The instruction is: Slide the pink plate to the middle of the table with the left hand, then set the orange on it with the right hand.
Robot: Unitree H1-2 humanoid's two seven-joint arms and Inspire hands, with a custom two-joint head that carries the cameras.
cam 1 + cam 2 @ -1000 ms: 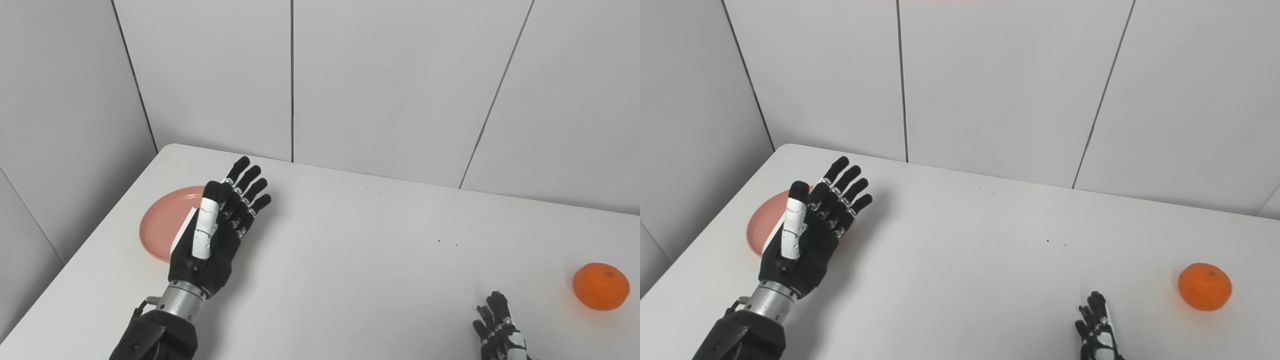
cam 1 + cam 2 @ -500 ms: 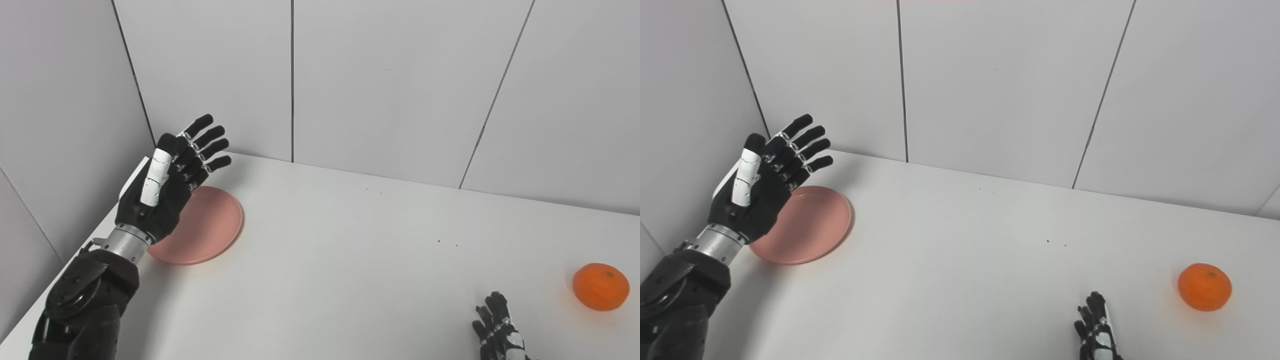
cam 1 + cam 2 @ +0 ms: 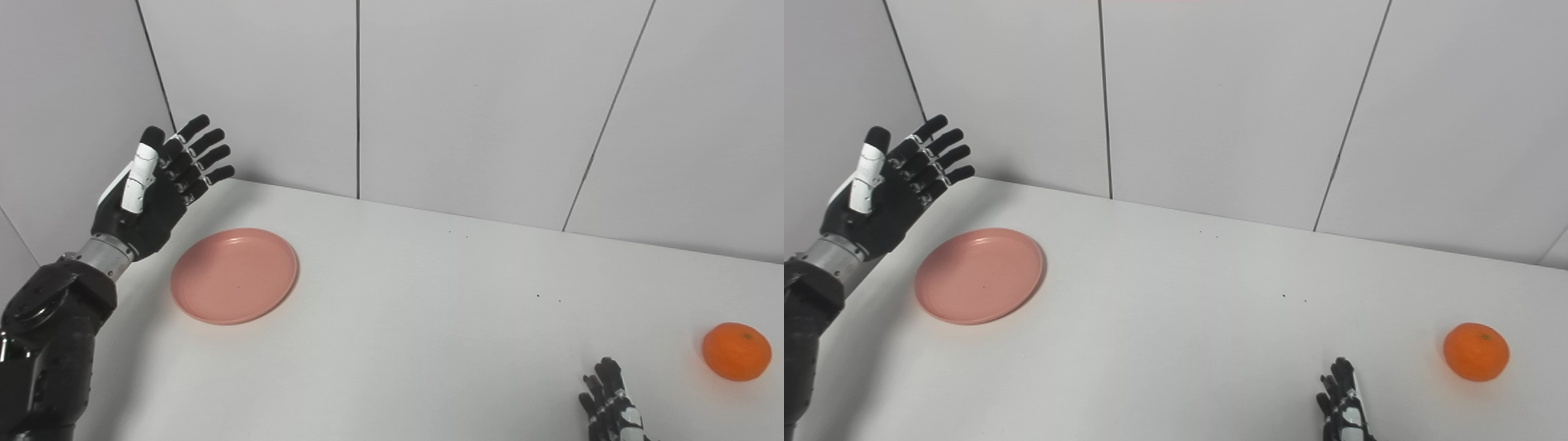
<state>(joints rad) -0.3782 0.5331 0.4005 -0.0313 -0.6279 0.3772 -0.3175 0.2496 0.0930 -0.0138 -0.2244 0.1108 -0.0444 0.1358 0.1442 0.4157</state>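
The left hand is being held up in the air at the far left, above the table's left edge and in front of the wall. Its fingers are being kept straight and spread apart, pointing up and to the right, with the thumb standing beside them; nothing is being held. The hand is being kept clear of the plate, up and to the left of it, with no contact between the two.

The plate is lying flat on the table, in the left part of it and near the far left corner. Nothing is being carried on it, and it is being shown whole in both views.

The middle of the table is being crossed only by a few small dark specks.

At the bottom edge, right of centre, the right hand is being shown only in part: its fingertips are pointing up from the frame's edge, low over the table. Whether its fingers are wide or narrow cannot be told, as most of the hand is being cut off.

The orange is sitting on the table at the far right, near the right hand but apart from it, up and to the right of its fingertips.
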